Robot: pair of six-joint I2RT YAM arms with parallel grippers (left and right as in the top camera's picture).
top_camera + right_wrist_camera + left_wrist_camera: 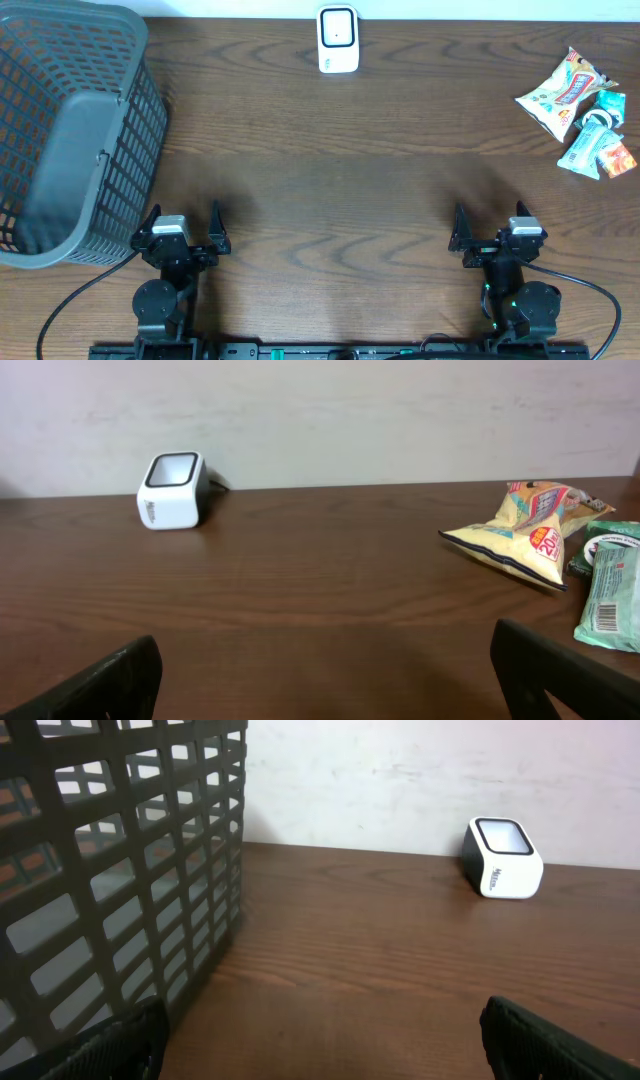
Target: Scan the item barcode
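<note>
Snack bag point(567, 92) lies ahead and right of my right tool point(490, 220), well apart from left tool point(186, 218); both released, empty; scanner point(338, 40) ahead-left of right tool.

scanner point(338, 40): white, at far edge of table point(340, 170), centre | basket point(70, 140): grey mesh, left (close by the left gripper point(185, 216)) | snack packets point(565, 90): clustered far right | left gripper and right gripper point(490, 222): near edge, jaws spread, nothing between them
</note>
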